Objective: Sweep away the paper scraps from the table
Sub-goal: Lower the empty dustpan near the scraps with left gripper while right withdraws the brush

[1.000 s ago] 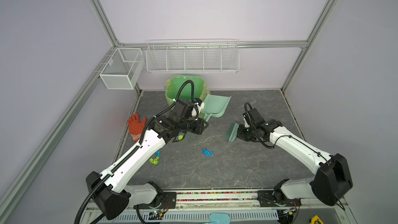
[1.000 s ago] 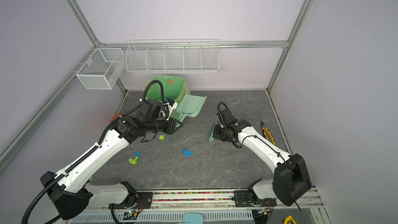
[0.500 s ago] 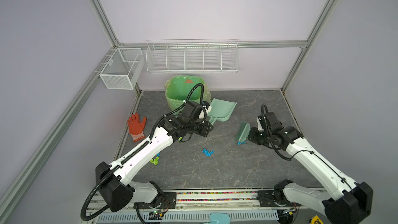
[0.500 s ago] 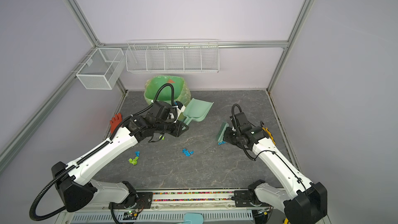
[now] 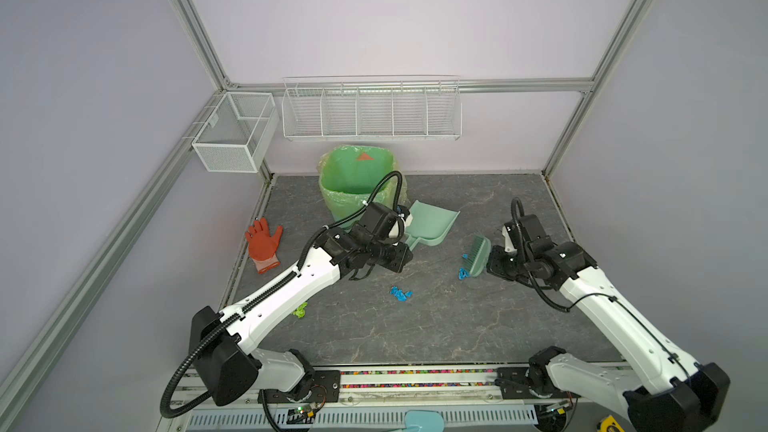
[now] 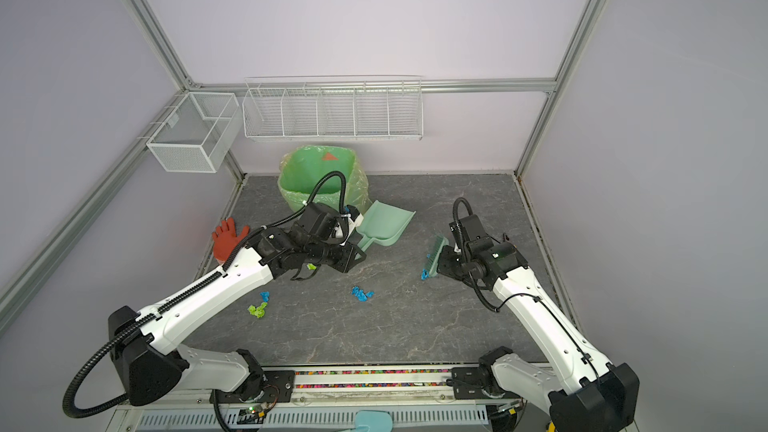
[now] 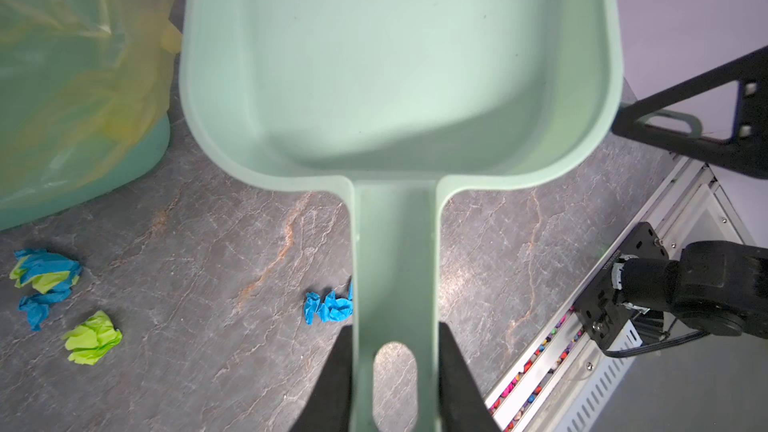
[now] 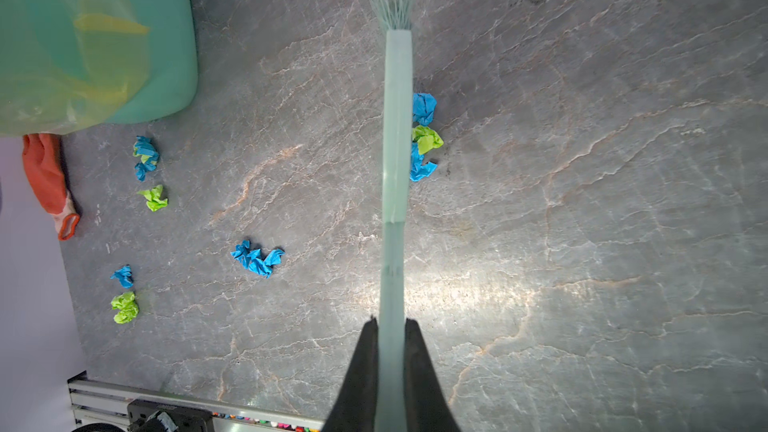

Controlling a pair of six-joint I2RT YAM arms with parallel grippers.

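left pincer (image 7: 395,371) clamped on dustpan (image 5: 434,222) handle | right pincer (image 8: 390,351) clamped on brush (image 5: 478,257) handle | paper scraps (image 5: 400,293) on worktop (image 5: 415,334): near centre, 8 o'clock, one cluster touching brush at 3 o'clock

Pretty clearly a robot lab cell, not a home. Plain lilac walls (image 5: 395,14) boxed in by aluminium rails (image 5: 189,27), a marble-look table (image 5: 374,334), and two white arms (image 5: 291,297) bolted to a track (image 5: 415,384) along its near edge. A wire rack (image 5: 370,112) hangs on the far wall, a mesh basket (image 5: 232,139) by the far-left corner. Below the near edge there's what might be a bare circuit board (image 5: 305,410), too small to be sure.
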